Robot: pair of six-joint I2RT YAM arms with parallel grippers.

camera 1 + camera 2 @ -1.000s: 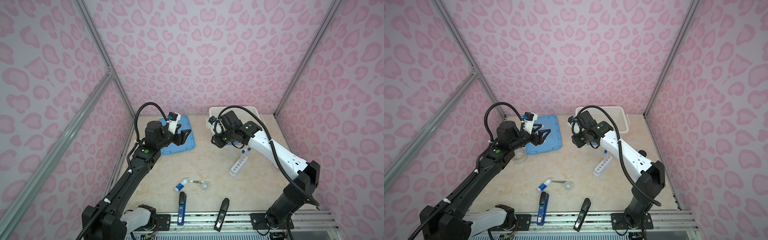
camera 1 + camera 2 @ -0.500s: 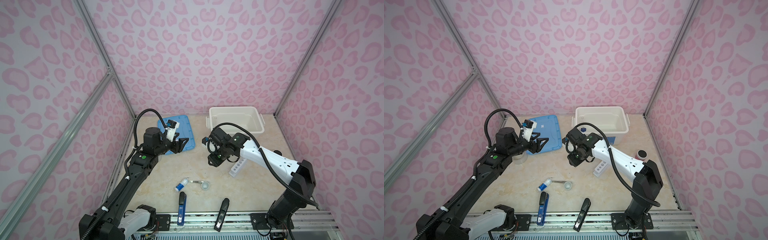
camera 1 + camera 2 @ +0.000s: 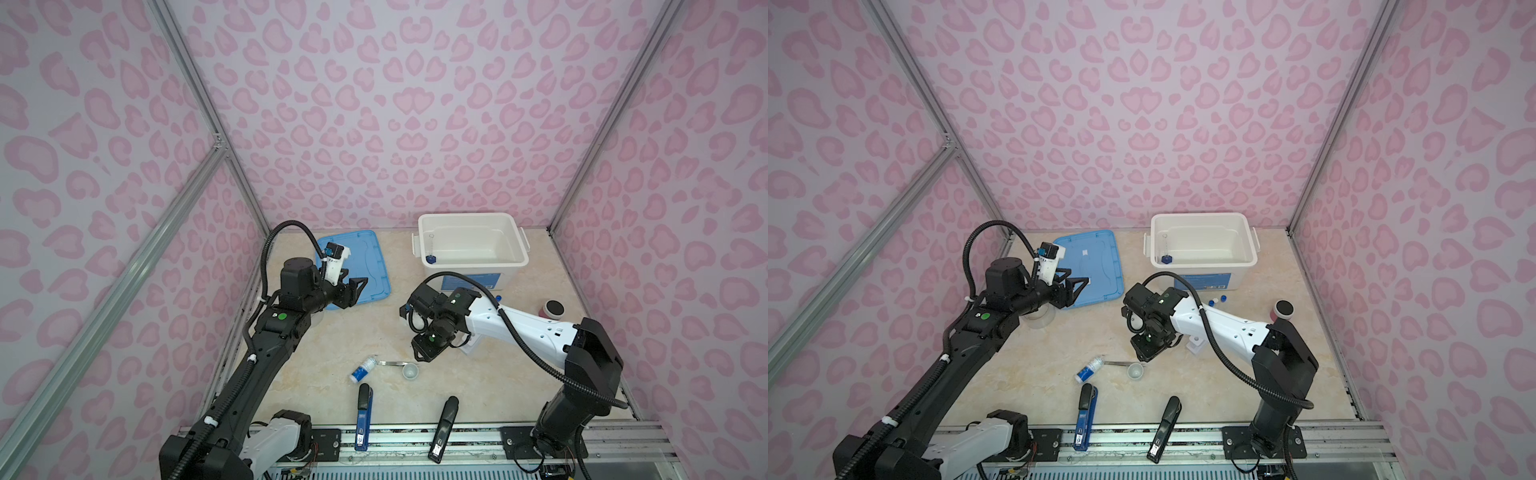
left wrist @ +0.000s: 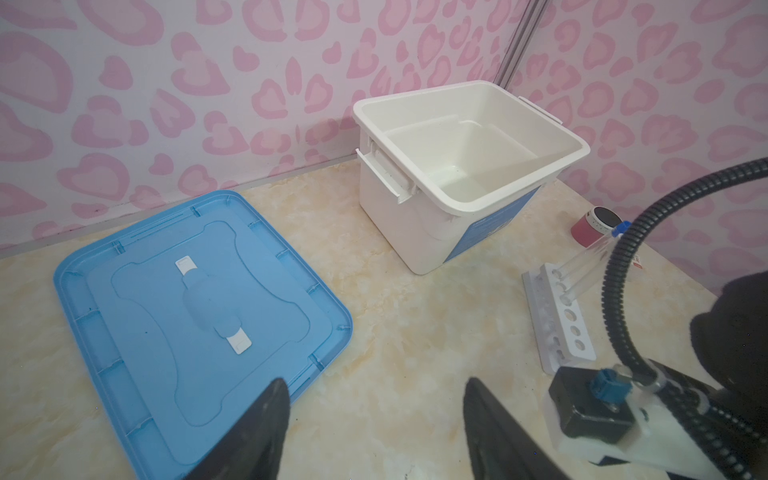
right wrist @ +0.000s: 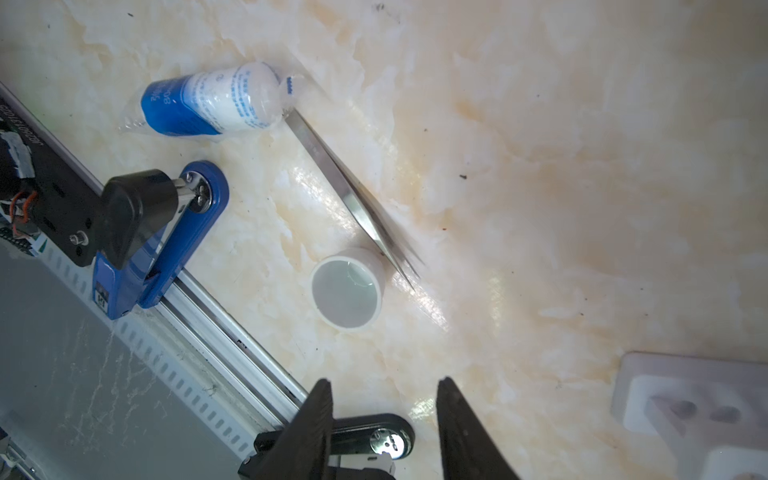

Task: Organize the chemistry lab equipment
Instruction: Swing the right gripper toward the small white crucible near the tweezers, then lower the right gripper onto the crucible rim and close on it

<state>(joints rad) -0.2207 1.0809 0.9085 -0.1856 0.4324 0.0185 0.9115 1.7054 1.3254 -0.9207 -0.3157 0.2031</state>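
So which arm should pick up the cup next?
Right. The right gripper hangs open close to the cup; the left gripper is far off by the lid.

On the bench, far side, the tub sits right of its lid, with a cylinder inside by its left wall. Nearer, the bottle, tweezers and cup lie left to right, the rack to their right. Two staplers lie nearest.

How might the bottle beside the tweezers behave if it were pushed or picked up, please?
The bottle lies on its side and is round, so it would probably roll. Its clear plastic wrap looks slick, so a grip may slip.
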